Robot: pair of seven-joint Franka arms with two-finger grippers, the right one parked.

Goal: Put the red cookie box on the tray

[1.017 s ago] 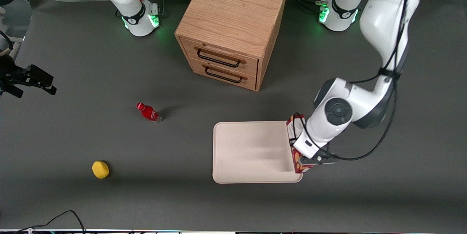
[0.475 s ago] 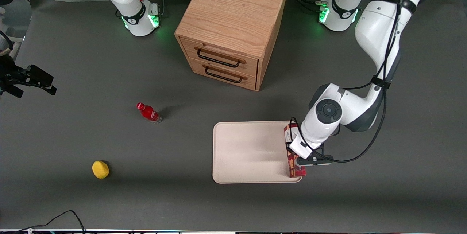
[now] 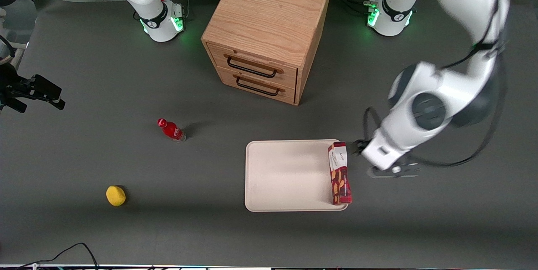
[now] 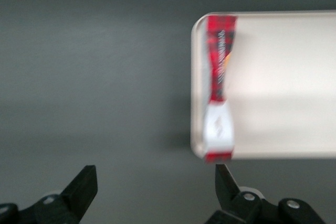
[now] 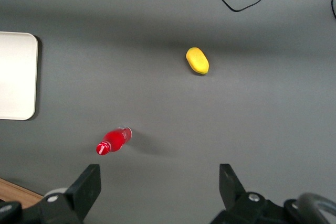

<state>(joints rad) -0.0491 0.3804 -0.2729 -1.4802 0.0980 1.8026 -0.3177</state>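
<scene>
The box (image 3: 339,173) now lies flat on the tray (image 3: 286,177), along the edge toward the working arm. The gripper (image 4: 155,192), which clasped it half a second ago, has let go and lifted clear, jaws spread wide. The placement looks done.

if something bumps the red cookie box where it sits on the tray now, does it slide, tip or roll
The red cookie box lies flat along the tray's edge, so it probably slides rather than tips. Its flat carton faces shouldn't roll. The low rim beside it may stop it. The open gripper hangs clear of it.
</scene>
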